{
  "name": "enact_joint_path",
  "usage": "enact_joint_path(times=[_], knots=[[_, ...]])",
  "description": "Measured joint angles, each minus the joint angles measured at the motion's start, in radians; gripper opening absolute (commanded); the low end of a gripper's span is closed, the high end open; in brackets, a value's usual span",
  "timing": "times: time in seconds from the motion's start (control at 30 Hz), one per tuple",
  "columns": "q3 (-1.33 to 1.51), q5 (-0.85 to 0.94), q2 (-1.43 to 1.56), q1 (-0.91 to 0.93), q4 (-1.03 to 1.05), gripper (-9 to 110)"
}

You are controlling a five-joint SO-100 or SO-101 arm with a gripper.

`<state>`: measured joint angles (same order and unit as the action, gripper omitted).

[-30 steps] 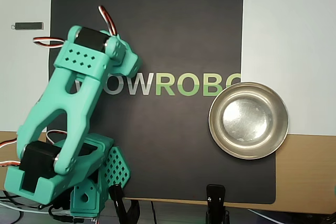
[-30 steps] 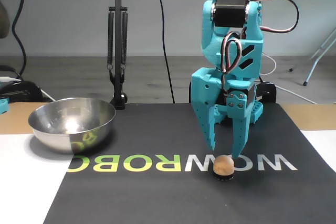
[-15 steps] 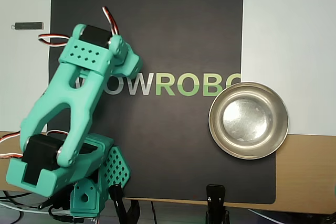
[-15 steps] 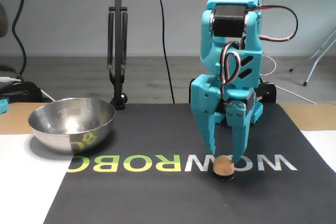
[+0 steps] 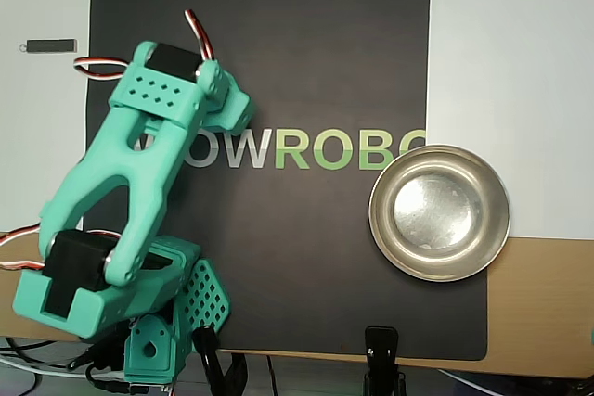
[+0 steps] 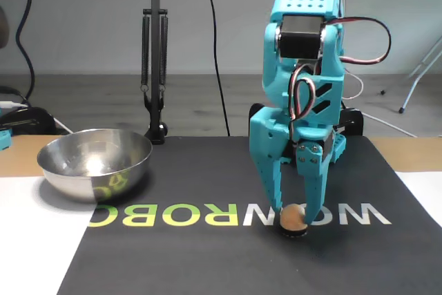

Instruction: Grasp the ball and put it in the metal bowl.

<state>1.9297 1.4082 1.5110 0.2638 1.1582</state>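
So the metal bowl (image 6: pixel 94 162) had nothing in it, just a shiny silvery steel dish with a bright rim and a duller flat middle, which you could see best in the overhead view (image 5: pixel 439 212). It sat half on the corner of the black mat (image 6: pixel 207 260) and half off onto the white sheet and the tan surface (image 5: pixel 548 312).

The ball (image 6: pixel 293 217) was a small smooth peach-tan sphere, resting on a little dark stand on the mat right by the "WOWROBO" lettering (image 6: pixel 207 216), well apart from the bowl. In the overhead view the arm hid it completely.

The teal plastic pincer (image 6: pixel 291 213) pointed straight down with its two tapered fingers spread, one on each side of the ball, tips low around it. It looked released, not clenched, though I couldn't tell if a tip was already touching.

Between ball and bowl the mat was flat and bare, so plenty of open room there. A black lamp stand (image 6: pixel 155 53) stood behind the bowl at the back edge
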Motion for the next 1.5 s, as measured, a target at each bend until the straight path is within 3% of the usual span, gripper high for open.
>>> enact_joint_path(times=[1.4,1.5], knots=[[-0.006,0.0,-0.06,-0.025,0.003,48],[-0.006,0.0,-0.06,-0.025,0.003,41]])
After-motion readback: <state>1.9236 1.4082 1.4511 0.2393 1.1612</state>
